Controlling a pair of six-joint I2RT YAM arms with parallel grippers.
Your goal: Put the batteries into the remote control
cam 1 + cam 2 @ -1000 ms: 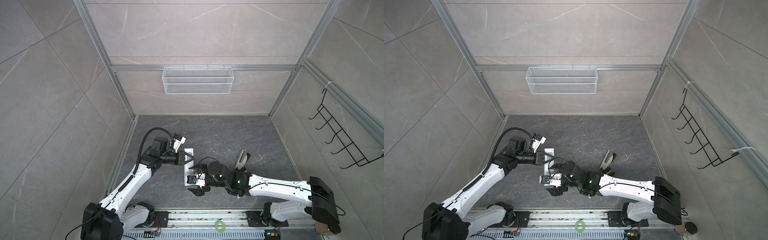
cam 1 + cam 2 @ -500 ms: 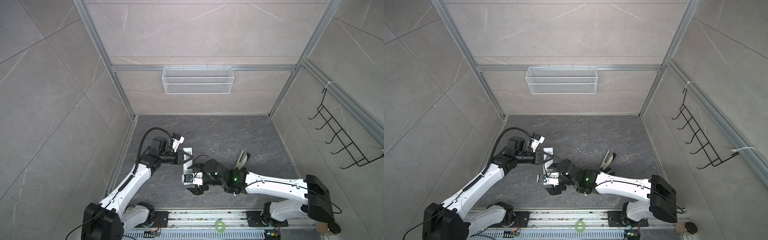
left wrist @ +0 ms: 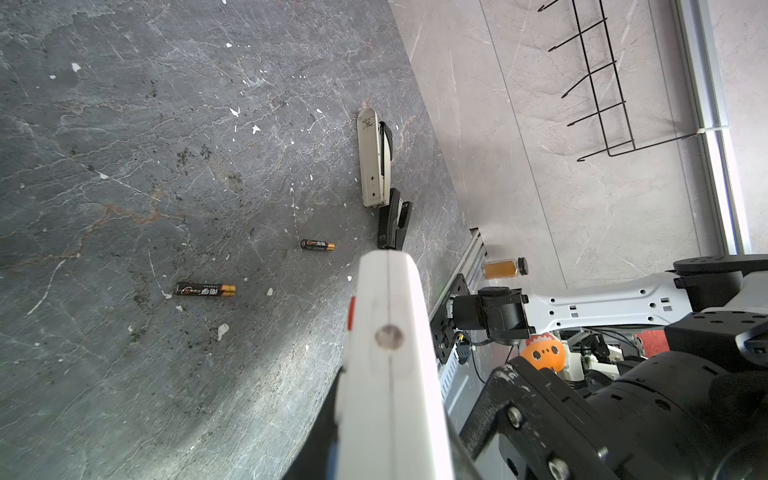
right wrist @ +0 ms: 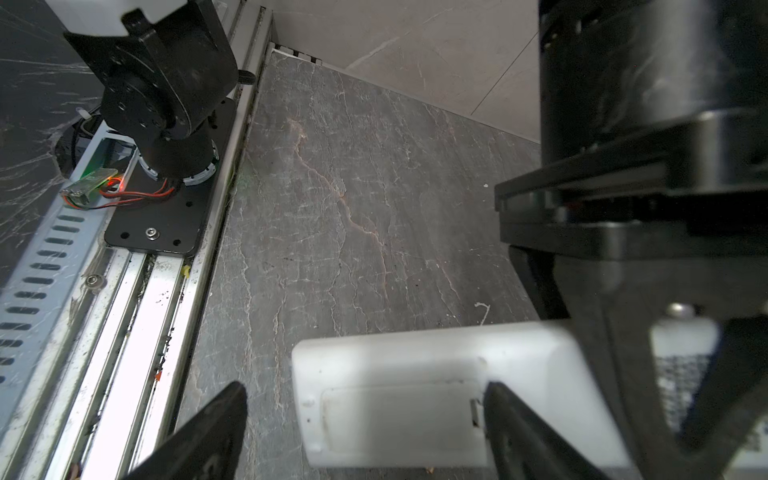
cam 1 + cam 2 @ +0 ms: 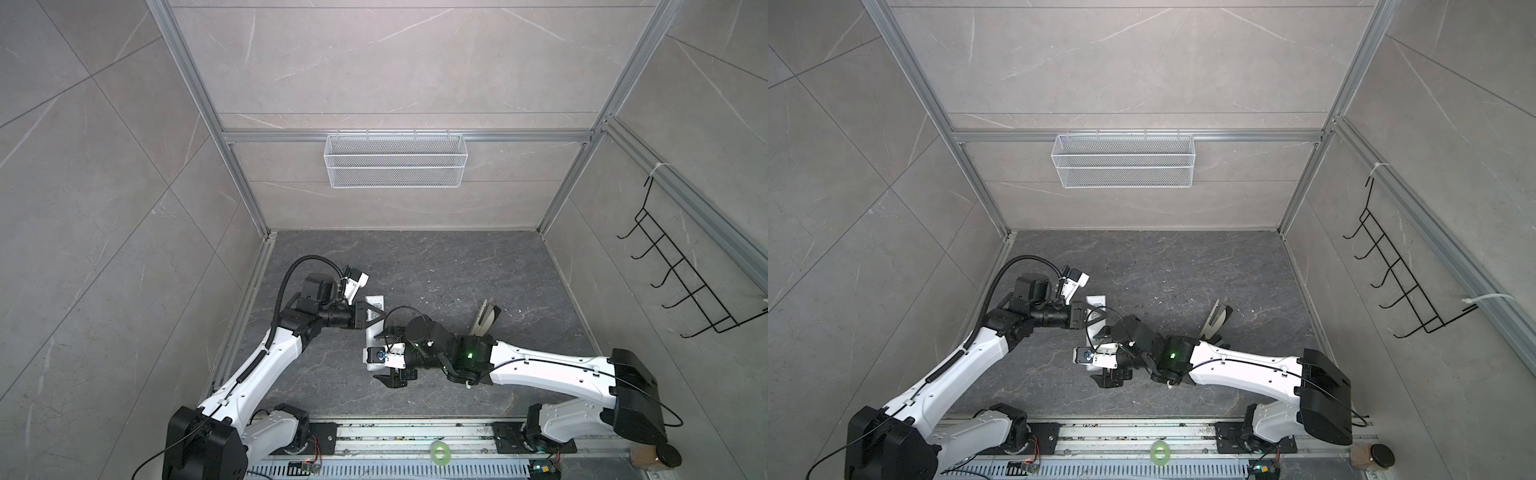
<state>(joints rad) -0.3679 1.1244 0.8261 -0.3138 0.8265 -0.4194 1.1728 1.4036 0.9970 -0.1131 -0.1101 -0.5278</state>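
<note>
Dark stone tabletop (image 3: pixel 166 145): both batteries (image 3: pixel 205 289) lie loose, apart from the remote control (image 4: pixel 415 357), which my left gripper (image 5: pixel 371 316) clamps. My right gripper (image 4: pixel 365 390) straddles its end, jaws spread. Its battery cover (image 4: pixel 399 419) is apparently still fitted, so loading is not begun.

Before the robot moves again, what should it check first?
1. Left gripper shut on the remote control: ok.
2. Right gripper open around the remote control's end: ok.
3. Battery cover off: not ok, it looks shut on the back.
4. Batteries loaded: not ok, both lie loose on the table.
5. Right gripper touching the cover's catch: cannot tell.
</note>
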